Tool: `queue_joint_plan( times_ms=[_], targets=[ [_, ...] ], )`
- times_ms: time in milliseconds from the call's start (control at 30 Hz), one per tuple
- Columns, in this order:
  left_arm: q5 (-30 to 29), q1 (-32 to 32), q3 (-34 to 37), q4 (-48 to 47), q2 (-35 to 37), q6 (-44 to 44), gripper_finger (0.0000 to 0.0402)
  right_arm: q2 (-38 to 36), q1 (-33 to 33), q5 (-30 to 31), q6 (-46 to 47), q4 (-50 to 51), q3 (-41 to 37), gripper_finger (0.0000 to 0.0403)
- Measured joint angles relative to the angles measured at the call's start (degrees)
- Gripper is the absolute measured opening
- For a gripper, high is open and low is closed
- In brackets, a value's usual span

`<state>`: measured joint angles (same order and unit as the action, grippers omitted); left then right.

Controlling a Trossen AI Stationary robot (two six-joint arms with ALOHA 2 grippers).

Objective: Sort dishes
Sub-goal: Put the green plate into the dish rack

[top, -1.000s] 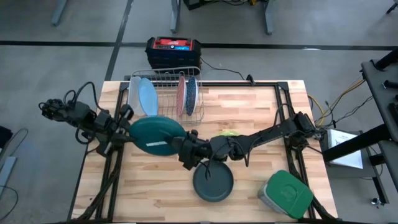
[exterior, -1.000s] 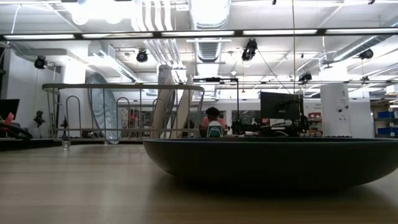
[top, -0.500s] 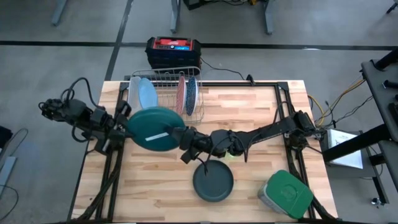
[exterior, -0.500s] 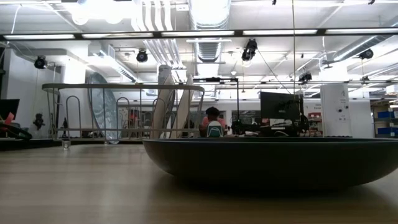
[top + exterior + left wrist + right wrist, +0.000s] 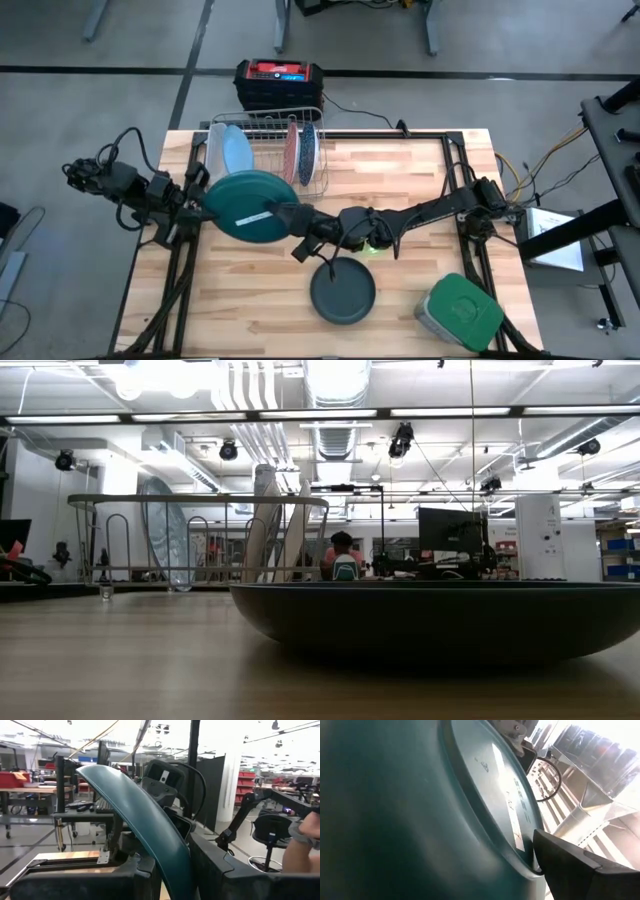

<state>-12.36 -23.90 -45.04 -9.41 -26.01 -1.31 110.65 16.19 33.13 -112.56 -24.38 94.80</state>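
- Wooden table point(image 5: 420, 190) on a grey floor; open workshop with ceiling lights beyond.
- Left gripper point(image 5: 196, 207), at the table's left side: fingers narrow, clamped on the rim of the dark green plate point(image 5: 247, 207), which is held above the table just in front of the wire rack point(image 5: 268, 128). Left wrist view shows the plate on edge between the fingers.
- Rack holds a light blue plate point(image 5: 237, 155), a reddish plate point(image 5: 292, 152) and a further one, all upright.
- Right gripper point(image 5: 300, 222), at the plate's opposite rim: fingers spread wide, not gripping; contact cannot be told.
- Dark grey-teal bowl point(image 5: 343, 291) rests on the table near the front edge; lime green dish point(image 5: 372, 243) mostly hidden under the right arm.
- Grey container with green lid point(image 5: 460, 313) at the front right corner.
- Risk: a single rim grip may let the plate pivot or slip; it could knock the racked plates when slotted in.
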Motion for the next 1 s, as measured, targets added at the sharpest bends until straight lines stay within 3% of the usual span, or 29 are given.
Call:
queue_joint_plan(
  times_ms=[367, 833, 1000],
  targets=[
    [-5.3, 0.0, 0.0, -1.1, -0.3, -1.9, 0.0122, -0.1, 0.1, -1.0, 5.8, 0.3, 0.0, 0.0228],
    [-8.9, 0.2, 0.1, -5.0, -0.1, -2.9, 0.0255, -0.2, 0.5, -0.6, 2.4, -0.6, 0.0, 0.0041],
    [-9.0, 0.2, 0.0, -6.3, 1.3, -1.3, 0.0297, 0.0, 1.1, 0.3, 1.1, -2.6, -0.1, 0.0027]
  ],
)
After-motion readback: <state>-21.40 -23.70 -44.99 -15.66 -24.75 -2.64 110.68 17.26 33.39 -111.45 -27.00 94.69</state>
